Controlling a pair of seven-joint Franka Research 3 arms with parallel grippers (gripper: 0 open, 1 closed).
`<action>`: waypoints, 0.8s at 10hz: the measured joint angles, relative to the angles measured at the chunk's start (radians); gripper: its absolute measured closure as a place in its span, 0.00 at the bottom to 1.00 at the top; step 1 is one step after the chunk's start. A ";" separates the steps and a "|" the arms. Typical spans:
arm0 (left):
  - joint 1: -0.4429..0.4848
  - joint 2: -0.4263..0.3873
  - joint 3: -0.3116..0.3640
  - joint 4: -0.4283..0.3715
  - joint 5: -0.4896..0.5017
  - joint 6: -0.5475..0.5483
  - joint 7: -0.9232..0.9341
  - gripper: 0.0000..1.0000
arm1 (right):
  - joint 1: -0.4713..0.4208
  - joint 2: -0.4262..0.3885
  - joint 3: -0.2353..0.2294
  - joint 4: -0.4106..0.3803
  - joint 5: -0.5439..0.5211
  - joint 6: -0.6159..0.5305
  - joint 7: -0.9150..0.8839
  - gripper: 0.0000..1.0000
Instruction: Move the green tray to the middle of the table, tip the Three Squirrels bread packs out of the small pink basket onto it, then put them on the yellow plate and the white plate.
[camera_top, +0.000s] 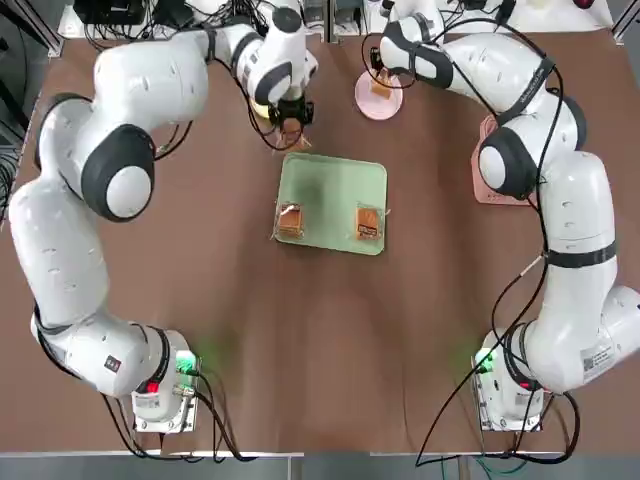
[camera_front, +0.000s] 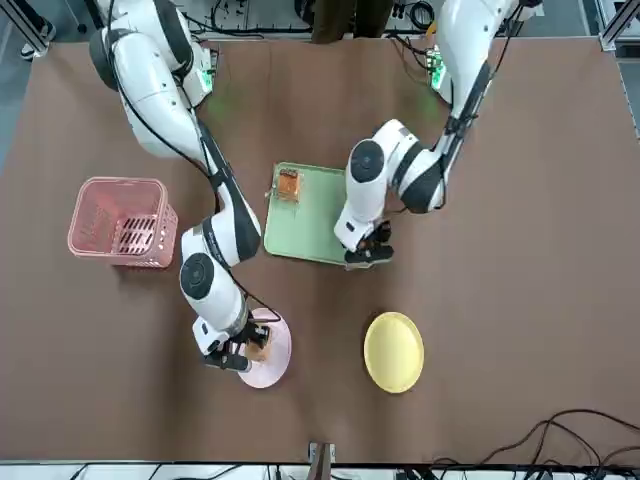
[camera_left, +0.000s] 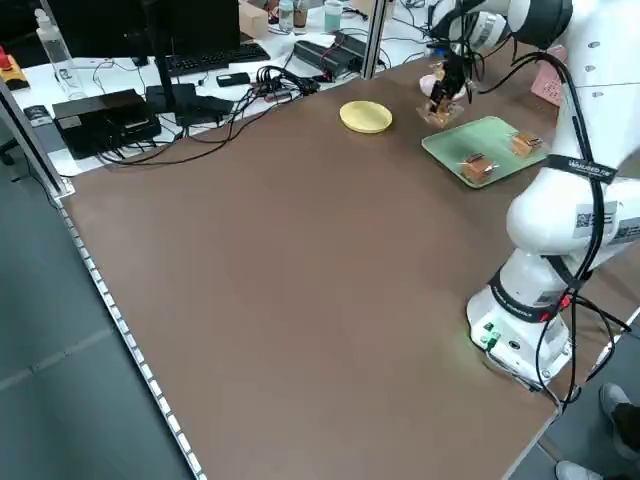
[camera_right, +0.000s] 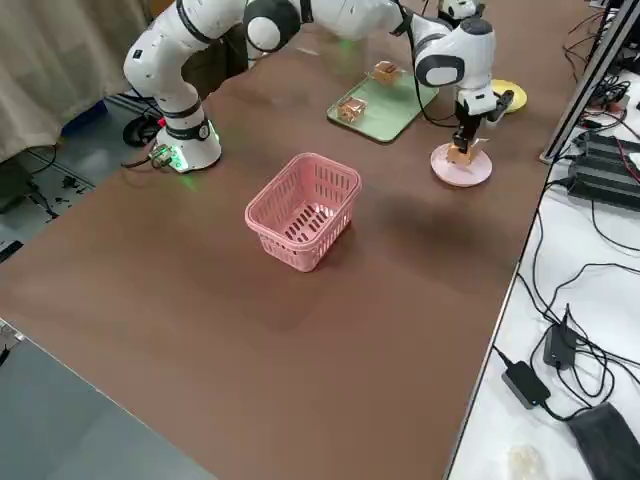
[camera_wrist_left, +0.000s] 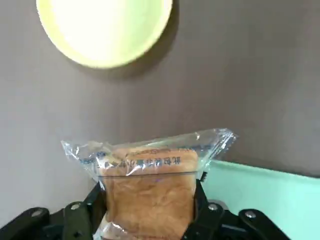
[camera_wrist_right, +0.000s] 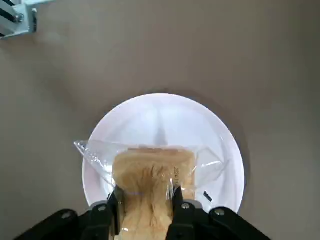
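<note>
The green tray lies mid-table with two bread packs on it. My left gripper hangs just past the tray's far left corner, shut on a bread pack; the yellow plate lies bare a little beyond it. My right gripper is low over the white plate, shut on another bread pack whose lower end is at the plate. The small pink basket stands upright and empty at my right, partly hidden by the right arm in the top view.
Cables, a keyboard and boxes crowd the bench beyond the table's far edge. Both arm bases stand at the near edge. Bare brown tabletop stretches between the tray and the bases.
</note>
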 joint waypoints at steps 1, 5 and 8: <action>0.039 -0.002 0.002 0.021 0.007 0.000 0.092 0.30 | 0.000 0.011 0.001 0.005 0.000 0.001 -0.005 0.60; 0.188 0.089 0.005 0.131 0.047 0.009 0.411 0.30 | -0.001 0.020 0.001 0.009 0.000 0.003 -0.032 0.50; 0.207 0.200 0.012 0.202 0.061 0.143 0.461 0.29 | -0.001 0.017 0.004 0.030 0.000 -0.028 -0.033 0.07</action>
